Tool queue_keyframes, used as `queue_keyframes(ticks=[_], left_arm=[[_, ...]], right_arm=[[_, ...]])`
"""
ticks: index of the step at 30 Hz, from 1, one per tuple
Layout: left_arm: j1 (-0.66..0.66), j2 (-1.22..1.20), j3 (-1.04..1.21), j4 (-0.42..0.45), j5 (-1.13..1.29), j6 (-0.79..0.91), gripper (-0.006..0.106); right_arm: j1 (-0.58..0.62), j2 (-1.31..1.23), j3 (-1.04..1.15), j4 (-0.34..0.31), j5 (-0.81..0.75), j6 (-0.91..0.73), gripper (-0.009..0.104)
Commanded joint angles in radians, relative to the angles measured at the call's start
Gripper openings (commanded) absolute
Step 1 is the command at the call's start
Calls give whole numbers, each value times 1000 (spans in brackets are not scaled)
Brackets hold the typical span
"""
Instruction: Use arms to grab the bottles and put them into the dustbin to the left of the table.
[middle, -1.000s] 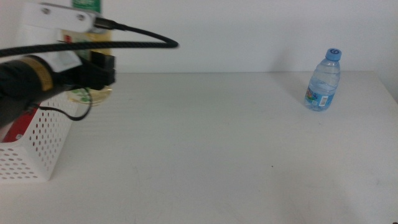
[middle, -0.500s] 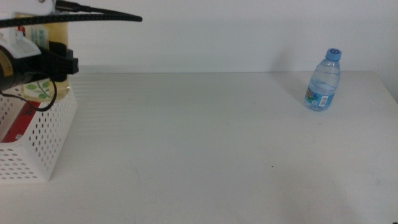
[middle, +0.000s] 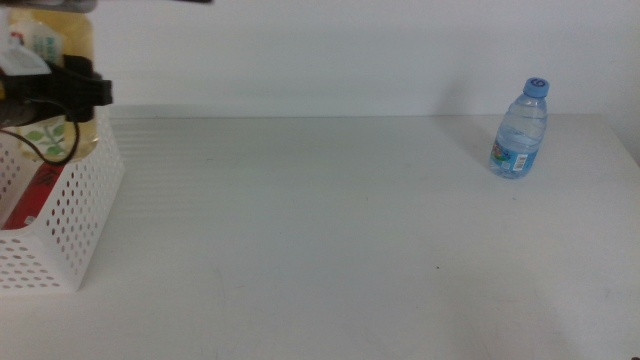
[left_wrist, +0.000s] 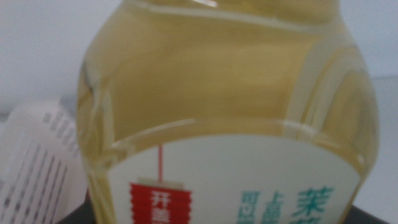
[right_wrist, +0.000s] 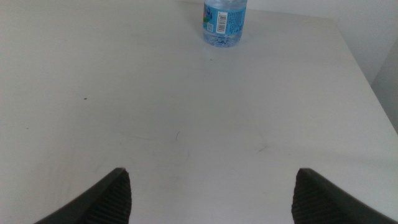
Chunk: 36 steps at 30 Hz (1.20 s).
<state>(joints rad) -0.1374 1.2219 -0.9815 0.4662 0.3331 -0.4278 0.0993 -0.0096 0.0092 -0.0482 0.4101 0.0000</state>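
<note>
Left pincer (middle: 75, 92) pinching yellowish tea bottle with green-white label (middle: 55, 85) above white perforated plastic basket (middle: 75, 215), upper left of frame. Step: drop-off. Next, likely: release into basket. Small clear blue-capped water bottle (middle: 520, 130) upright on white table (middle: 330, 230), upper right. Right pincer (right_wrist: 211, 196) spread, waiting.

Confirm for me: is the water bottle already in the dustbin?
No, the water bottle stands upright on the table at its far right, well apart from the dustbin.
</note>
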Motion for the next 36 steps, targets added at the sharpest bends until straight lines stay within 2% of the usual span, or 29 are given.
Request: queue_keyframes(ticks=[1,5,8,10,23,36], left_arm=[[32,-23,-85,-113,-23,121,-5],[116,18,-156,-443,79,502,-5],[182,36,-189,-579,103,609,-5],[215,50,-211,-614,119,624,-5],[353,263,-492,-612,443,641,-5],[384,477,-699,-585,657,699,-5]], right_arm=[[-5,-27,-28,-9,-73,-13,68],[-5,-27,-28,-9,-73,-13,68],[-5,-27,-28,-9,-73,-13,68],[-5,-27,-28,-9,-73,-13,68],[-5,-27,-28,-9,-73,-13,68],[-5,-27,-28,-9,-73,-13,68]])
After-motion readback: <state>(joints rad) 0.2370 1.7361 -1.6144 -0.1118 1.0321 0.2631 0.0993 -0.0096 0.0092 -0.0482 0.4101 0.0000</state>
